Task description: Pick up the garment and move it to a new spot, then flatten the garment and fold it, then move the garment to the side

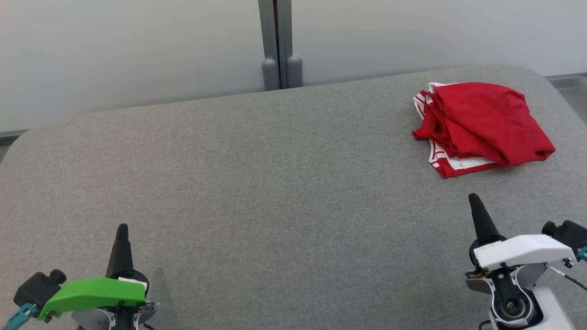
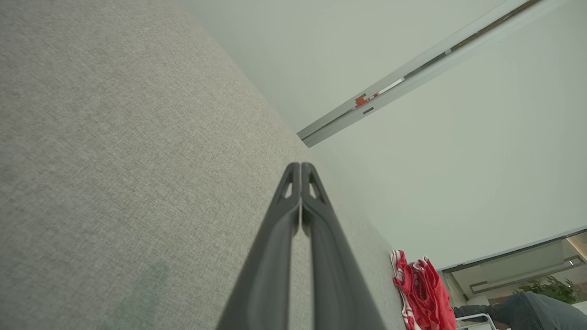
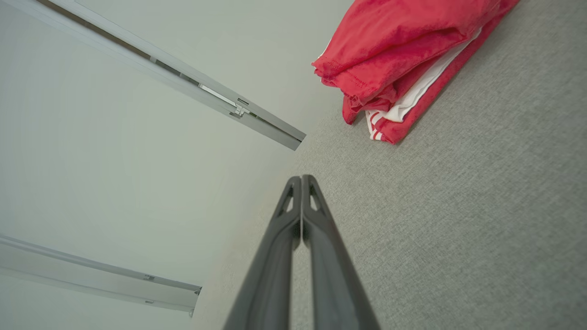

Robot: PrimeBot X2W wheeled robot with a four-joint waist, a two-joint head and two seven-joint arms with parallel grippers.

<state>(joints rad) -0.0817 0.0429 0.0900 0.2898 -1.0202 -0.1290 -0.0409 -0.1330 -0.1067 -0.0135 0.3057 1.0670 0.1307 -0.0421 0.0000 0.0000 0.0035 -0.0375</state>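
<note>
Illumination was bright, even and diffuse in all three views, with no glare or blown highlights. Shadows were faint and soft-edged. A pale one lay on the grey table (image 1: 275,183) beside the left gripper (image 1: 122,228), and a thin one ran under the near edge of the garment (image 1: 486,119). The head view was sharp, the table's weave legible. In both wrist views the fingers (image 2: 270,256) blurred toward the bottom edge, and the pale wall (image 3: 91,160) carried a greenish cast.

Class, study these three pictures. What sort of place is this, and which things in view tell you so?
Probably an indoor robot workroom or office lab, not a home. Clues: a broad grey fabric-covered table, pale frosted wall panels joined by a grey post, and one red garment lying alone.
</note>
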